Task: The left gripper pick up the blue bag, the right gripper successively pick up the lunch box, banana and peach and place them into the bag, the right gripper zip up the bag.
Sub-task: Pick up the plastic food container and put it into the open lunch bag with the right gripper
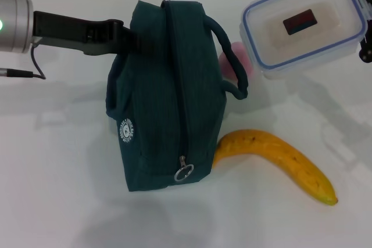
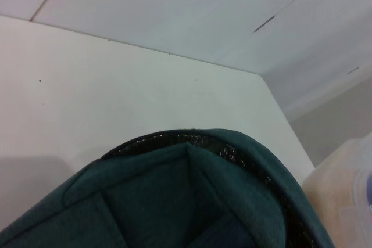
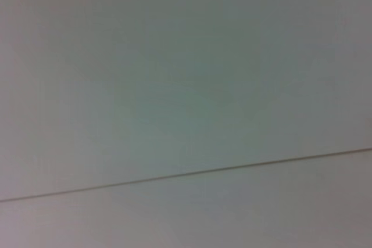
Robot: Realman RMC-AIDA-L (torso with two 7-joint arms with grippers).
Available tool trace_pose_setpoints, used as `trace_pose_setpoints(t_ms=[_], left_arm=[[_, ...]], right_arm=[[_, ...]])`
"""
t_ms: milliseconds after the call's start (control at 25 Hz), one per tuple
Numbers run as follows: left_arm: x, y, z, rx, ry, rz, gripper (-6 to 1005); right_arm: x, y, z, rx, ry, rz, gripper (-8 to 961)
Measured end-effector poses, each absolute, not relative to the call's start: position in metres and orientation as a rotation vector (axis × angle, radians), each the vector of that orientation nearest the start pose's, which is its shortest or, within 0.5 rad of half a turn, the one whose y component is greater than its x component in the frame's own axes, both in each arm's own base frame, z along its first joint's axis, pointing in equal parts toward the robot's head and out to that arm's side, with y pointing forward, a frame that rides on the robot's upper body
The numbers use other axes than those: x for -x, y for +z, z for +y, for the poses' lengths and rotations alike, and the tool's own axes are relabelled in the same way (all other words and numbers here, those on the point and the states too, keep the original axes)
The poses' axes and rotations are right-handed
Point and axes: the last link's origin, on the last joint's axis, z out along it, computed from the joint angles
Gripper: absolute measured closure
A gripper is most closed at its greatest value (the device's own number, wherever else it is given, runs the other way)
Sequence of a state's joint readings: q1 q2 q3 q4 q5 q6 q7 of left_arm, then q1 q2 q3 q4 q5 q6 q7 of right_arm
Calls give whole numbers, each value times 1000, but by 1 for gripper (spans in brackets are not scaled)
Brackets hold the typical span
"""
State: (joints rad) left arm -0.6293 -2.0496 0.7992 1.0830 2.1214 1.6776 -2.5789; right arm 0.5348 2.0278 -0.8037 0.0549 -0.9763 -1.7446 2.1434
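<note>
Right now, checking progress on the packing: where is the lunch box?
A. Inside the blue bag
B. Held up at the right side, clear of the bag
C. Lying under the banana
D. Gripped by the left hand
B: the lunch box hangs at the right hand, apart from the blue bag, whose zip looks open.

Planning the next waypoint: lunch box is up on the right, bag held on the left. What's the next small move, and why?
Probably carry the box over the bag: the lunch box hangs at the right gripper, above and beside the blue bag, and the zip looks open along the top, with its ring pull at the near end. The left gripper grips the bag's far side. Carrying the box over the bag helps now that the bag is open.
</note>
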Motion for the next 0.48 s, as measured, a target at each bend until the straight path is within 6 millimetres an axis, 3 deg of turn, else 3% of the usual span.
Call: trace_pose_setpoints(t_ms=[480], left_arm=[[190,56,367,2528,-517,-1603,945]], right_arm=[[-258,14,308,1348,2318,2042,846]])
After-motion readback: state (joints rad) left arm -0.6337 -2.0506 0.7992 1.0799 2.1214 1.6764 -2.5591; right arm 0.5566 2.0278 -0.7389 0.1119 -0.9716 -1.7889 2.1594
